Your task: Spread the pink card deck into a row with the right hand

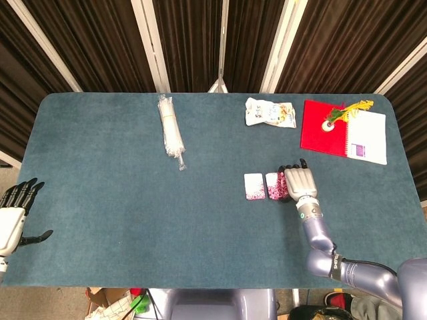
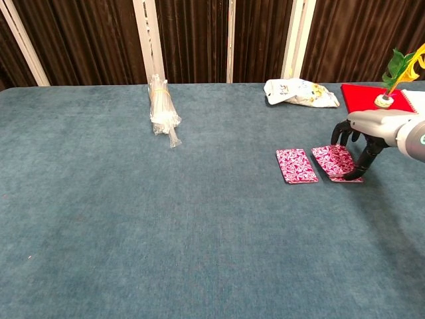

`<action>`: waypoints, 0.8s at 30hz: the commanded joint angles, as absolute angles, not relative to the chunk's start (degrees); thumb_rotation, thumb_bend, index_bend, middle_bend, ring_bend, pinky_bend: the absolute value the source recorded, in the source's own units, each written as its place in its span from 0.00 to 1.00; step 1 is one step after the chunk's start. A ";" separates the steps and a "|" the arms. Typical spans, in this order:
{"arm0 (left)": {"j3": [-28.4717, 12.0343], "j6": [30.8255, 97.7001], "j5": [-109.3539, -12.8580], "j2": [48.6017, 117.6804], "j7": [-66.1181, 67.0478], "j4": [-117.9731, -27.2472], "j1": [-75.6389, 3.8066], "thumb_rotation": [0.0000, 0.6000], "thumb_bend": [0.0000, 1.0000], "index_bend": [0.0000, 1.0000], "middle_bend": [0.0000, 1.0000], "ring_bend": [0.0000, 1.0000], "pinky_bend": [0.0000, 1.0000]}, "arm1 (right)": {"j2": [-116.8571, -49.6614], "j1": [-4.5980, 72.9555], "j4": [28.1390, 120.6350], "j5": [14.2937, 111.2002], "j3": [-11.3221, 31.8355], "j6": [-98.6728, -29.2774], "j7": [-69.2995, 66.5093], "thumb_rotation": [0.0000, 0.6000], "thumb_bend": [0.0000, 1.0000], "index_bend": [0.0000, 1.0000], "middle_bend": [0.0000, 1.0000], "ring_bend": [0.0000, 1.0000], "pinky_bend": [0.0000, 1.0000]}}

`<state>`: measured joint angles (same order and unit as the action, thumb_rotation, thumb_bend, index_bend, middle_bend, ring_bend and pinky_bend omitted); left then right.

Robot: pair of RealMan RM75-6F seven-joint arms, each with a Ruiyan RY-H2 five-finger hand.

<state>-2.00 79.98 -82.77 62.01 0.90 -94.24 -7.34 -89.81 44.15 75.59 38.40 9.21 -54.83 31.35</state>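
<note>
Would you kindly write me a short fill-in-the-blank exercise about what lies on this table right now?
1. The right hand touches the pink card deck with its ____.
2. The single pink card lies to the deck's ____ in the chest view.
3. The notebook has a ____ cover.
4. The left hand holds ____.

Missing words: fingertips; left; red; nothing

Right hand (image 1: 300,182) covers the pink card deck's (image 1: 275,186) right edge — contact unclear. Left hand (image 1: 13,217) is cropped at the frame edge — absent from chest view.
</note>
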 commanded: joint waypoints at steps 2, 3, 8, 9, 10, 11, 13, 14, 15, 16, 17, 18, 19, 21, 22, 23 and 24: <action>-1.98 80.00 -82.80 62.01 0.84 -94.24 -7.32 1.00 0.00 0.00 0.00 0.00 0.00 | -88.66 43.51 76.71 39.56 9.26 -55.70 30.82 1.00 0.21 0.55 0.51 0.24 0.00; -1.97 80.00 -82.81 62.00 0.84 -94.24 -7.33 1.00 0.00 0.00 0.00 0.00 0.00 | -88.22 43.32 77.11 39.81 9.32 -55.93 30.65 1.00 0.21 0.55 0.51 0.24 0.00; -1.98 80.16 -82.92 62.04 0.88 -94.23 -7.29 1.00 0.00 0.00 0.00 0.00 0.00 | -84.51 41.75 79.76 41.67 9.27 -57.47 29.62 1.00 0.21 0.55 0.51 0.24 0.00; -1.98 80.17 -82.92 62.04 0.90 -94.23 -7.29 1.00 0.00 0.00 0.00 0.00 0.00 | -83.88 41.44 80.07 41.89 9.18 -57.69 29.48 1.00 0.21 0.55 0.51 0.24 0.00; -1.99 80.18 -82.94 62.05 0.95 -94.24 -7.30 1.00 0.00 0.00 0.00 0.00 0.00 | -83.04 40.98 80.48 42.11 9.08 -57.91 29.19 1.00 0.21 0.55 0.51 0.24 0.00; -2.00 80.19 -82.96 62.06 1.00 -94.23 -7.31 1.00 0.00 0.00 0.00 0.00 0.00 | -82.52 40.65 80.72 42.16 9.01 -57.99 28.96 1.00 0.21 0.55 0.51 0.24 0.00; -2.00 80.24 -83.02 62.12 1.10 -94.20 -7.32 1.00 0.00 0.00 0.00 0.00 0.00 | -81.43 39.84 81.11 42.15 8.81 -58.05 28.34 1.00 0.21 0.55 0.51 0.24 0.00; -1.99 80.30 -83.07 62.14 1.13 -94.22 -7.31 1.00 0.00 0.00 0.00 0.00 0.00 | -80.98 39.37 81.19 42.11 8.64 -57.97 27.96 1.00 0.21 0.55 0.51 0.24 0.00; -1.99 80.34 -83.10 62.16 1.19 -94.22 -7.30 1.00 0.00 0.00 0.00 0.00 0.00 | -80.79 39.11 81.17 42.09 8.49 -57.85 27.73 1.00 0.21 0.55 0.51 0.24 0.00; -2.00 80.41 -83.15 62.19 1.33 -94.21 -7.30 1.00 0.00 0.00 0.00 0.00 0.00 | -80.60 38.70 81.01 41.97 8.26 -57.61 27.42 1.00 0.21 0.55 0.51 0.24 0.00; -2.00 80.45 -83.16 62.22 1.40 -94.20 -7.29 1.00 0.00 0.00 0.00 0.00 0.00 | -80.55 38.43 80.81 41.89 8.10 -57.46 27.21 1.00 0.21 0.55 0.51 0.24 0.00; -2.01 80.48 -83.17 62.26 1.47 -94.22 -7.29 1.00 0.00 0.00 0.00 0.00 0.00 | -80.58 38.19 80.59 41.81 7.95 -57.29 26.99 1.00 0.21 0.55 0.51 0.24 0.00; -2.00 80.50 -83.17 62.29 1.57 -94.23 -7.28 1.00 0.00 0.00 0.00 0.00 0.00 | -80.72 37.89 80.27 41.73 7.78 -57.03 26.67 1.00 0.21 0.55 0.51 0.24 0.00; -2.01 80.61 -83.21 62.36 1.74 -94.20 -7.26 1.00 0.00 0.00 0.00 0.00 0.00 | -81.07 37.49 79.77 41.50 7.47 -56.54 26.35 1.00 0.21 0.55 0.51 0.24 0.00; -2.02 80.64 -83.22 62.38 1.76 -94.20 -7.25 1.00 0.00 0.00 0.00 0.00 0.00 | -81.17 37.42 79.66 41.38 7.41 -56.41 26.33 1.00 0.21 0.54 0.51 0.24 0.00; -2.03 80.68 -83.23 62.41 1.80 -94.21 -7.25 1.00 0.00 0.00 0.00 0.00 0.00 | -81.38 37.33 79.45 41.23 7.37 -56.23 26.25 1.00 0.21 0.53 0.51 0.24 0.00; -2.02 80.70 -83.22 62.44 1.83 -94.20 -7.23 1.00 0.00 0.00 0.00 0.00 0.00 | -81.66 37.23 79.23 41.11 7.35 -56.10 26.12 1.00 0.21 0.49 0.50 0.24 0.00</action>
<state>-2.02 80.70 -83.22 62.44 1.83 -94.20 -7.23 -81.44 37.35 79.43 41.24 7.40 -56.24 26.25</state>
